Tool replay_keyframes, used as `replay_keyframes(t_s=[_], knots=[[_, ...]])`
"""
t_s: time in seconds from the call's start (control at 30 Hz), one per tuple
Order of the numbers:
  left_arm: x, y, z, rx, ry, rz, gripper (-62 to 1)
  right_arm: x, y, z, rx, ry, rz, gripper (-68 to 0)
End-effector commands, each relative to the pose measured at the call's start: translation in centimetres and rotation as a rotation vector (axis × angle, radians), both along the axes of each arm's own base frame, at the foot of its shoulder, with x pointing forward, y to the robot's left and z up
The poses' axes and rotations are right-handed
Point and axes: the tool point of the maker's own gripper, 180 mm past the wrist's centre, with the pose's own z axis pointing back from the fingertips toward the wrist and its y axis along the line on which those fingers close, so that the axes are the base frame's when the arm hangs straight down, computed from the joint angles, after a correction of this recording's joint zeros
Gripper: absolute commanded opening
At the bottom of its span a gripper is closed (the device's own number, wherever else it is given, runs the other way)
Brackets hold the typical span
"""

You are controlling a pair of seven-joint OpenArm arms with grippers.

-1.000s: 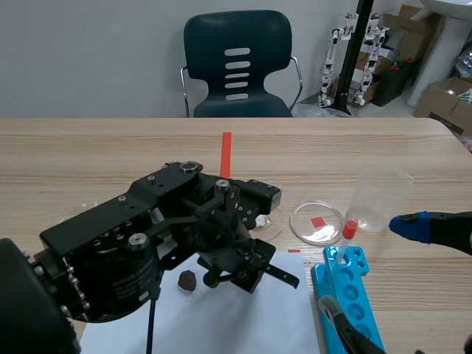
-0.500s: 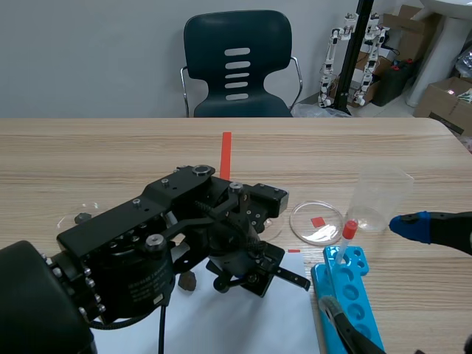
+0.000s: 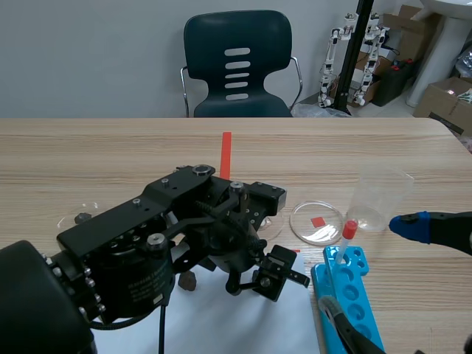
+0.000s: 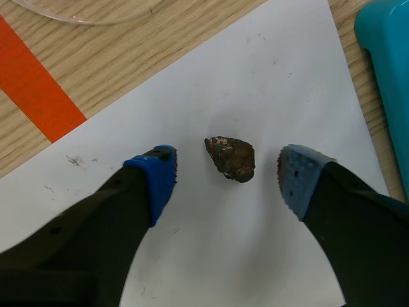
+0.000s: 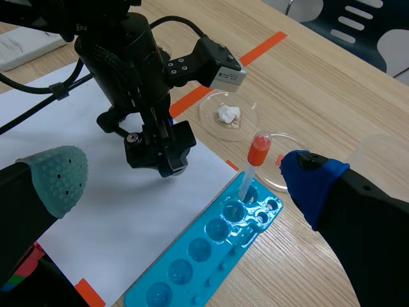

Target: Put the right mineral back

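A small brown mineral (image 4: 231,158) lies on the white paper (image 4: 268,83), between the spread fingers of my left gripper (image 4: 227,182), which hangs open just above it without touching. In the scene view that gripper (image 3: 269,276) points down at the paper (image 3: 221,324) and hides this stone. A second dark mineral (image 3: 189,281) lies on the paper beside the left arm. A white mineral (image 5: 228,115) sits in a clear dish beyond the left arm. My right gripper (image 5: 185,179) is open at the right, near the rack, holding nothing.
An empty petri dish (image 3: 317,223) sits over a red mark. A blue tube rack (image 3: 350,299) holds a red-capped tube (image 3: 349,232). A clear beaker (image 3: 380,198) stands behind it. At the far left a small dish (image 3: 77,217) holds a dark piece. A chair stands past the table.
The left arm has barely moved, but its gripper has opened partway. The right arm has stayed put.
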Motion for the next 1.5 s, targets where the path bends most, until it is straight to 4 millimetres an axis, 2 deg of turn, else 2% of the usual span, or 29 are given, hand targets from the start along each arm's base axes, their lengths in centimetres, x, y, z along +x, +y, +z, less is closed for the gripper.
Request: replay_keyframes(t_s=[0.0, 0.13, 0.17, 0.5, 0.67, 0.77, 0.97, 1.13, 1.27, 1.47], knots=[[0.8, -0.9, 1.0, -0.029, -0.027, -0.001, -16.0, 0.4, 0.0, 0.6, 0.011, -0.022, -0.005, -3.7], [0.8, -0.9, 1.0, -0.029, -0.028, -0.002, 0.8, 0.4, 0.0, 0.6, 0.011, -0.022, -0.005, -3.7], [0.8, -0.9, 1.0, -0.029, -0.028, -0.002, 1.4, 0.4, 0.0, 0.6, 0.011, -0.022, -0.005, -3.7], [0.9, -0.8, 1.0, -0.028, -0.030, 0.000, 1.4, 0.4, 0.0, 0.6, 0.011, -0.022, -0.005, -3.7], [1.1, 0.2, 1.3, -0.020, -0.052, 0.001, 1.4, 0.4, 0.0, 0.6, 0.011, -0.022, -0.005, -3.7], [1.1, 0.8, 2.1, -0.030, -0.084, -0.004, 1.4, 0.4, 0.0, 0.5, 0.010, -0.022, -0.005, -3.7], [1.7, 0.7, 5.5, -0.134, -0.239, -0.007, 1.4, 0.4, 0.0, 0.5, 0.010, -0.022, -0.005, -3.7], [1.7, 1.6, 7.0, -0.199, -0.359, 0.000, 1.4, 0.4, 0.0, 0.5, 0.010, -0.022, -0.005, -3.7], [1.3, 2.7, 7.6, -0.252, -0.421, 0.017, 1.4, 0.4, 0.0, 0.6, 0.011, -0.022, -0.005, -3.7], [0.6, 3.9, 6.9, -0.251, -0.437, 0.026, 1.4, 0.4, 0.0, 0.5, 0.010, -0.022, -0.005, -3.7]])
